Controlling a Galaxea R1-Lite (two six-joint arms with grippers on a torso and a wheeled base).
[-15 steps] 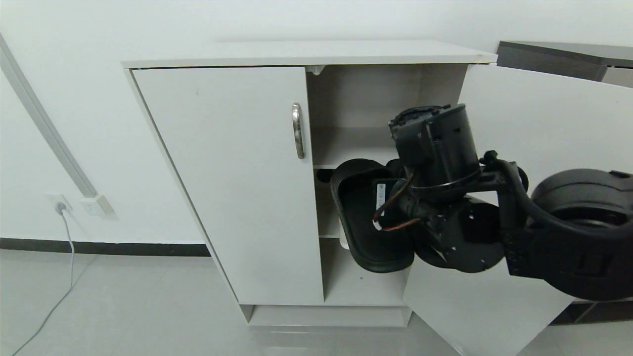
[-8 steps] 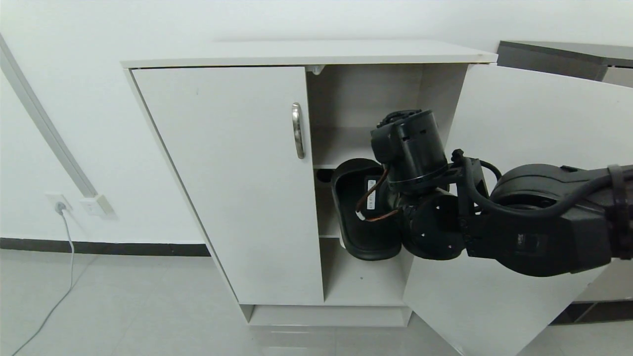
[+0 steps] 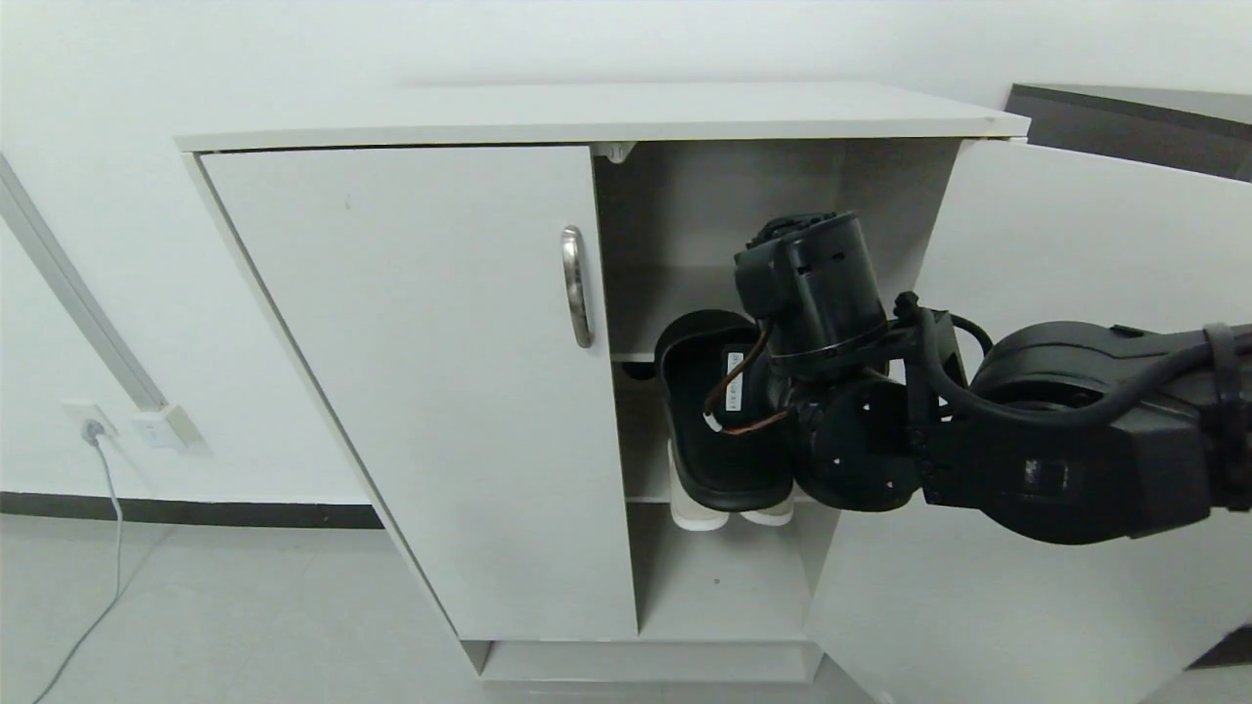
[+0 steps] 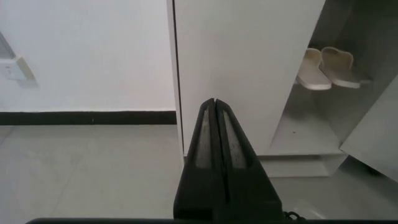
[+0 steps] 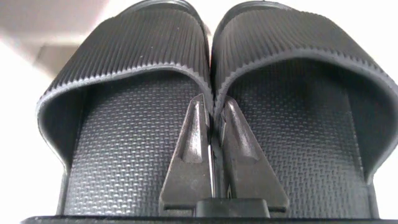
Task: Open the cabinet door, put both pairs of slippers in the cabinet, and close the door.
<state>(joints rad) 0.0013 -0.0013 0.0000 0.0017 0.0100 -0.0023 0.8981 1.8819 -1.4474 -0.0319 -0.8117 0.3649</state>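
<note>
The white cabinet [image 3: 606, 112] has its right door [image 3: 1056, 244] swung open and its left door [image 3: 421, 372] closed. My right gripper [image 5: 213, 106] is shut on the pair of black slippers [image 5: 130, 112], pinching their two inner edges together. In the head view the black slippers [image 3: 709, 430] hang footbed-out in the cabinet opening, in front of the middle shelf. A pair of white slippers [image 3: 729, 513] lies on that shelf just below them, also seen as the white slippers [image 4: 326, 67]. My left gripper [image 4: 214, 102] is shut on nothing, low over the floor before the closed door.
The closed door carries a metal handle [image 3: 577, 286]. The bottom compartment [image 3: 714, 577] is bare. A wall socket with a cable [image 3: 90, 425] sits at the left. A dark desk [image 3: 1125, 112] stands behind the open door.
My right arm carried the black slippers forward into the cabinet opening. The head camera has since shifted, and the white slippers now show beneath the black pair.
</note>
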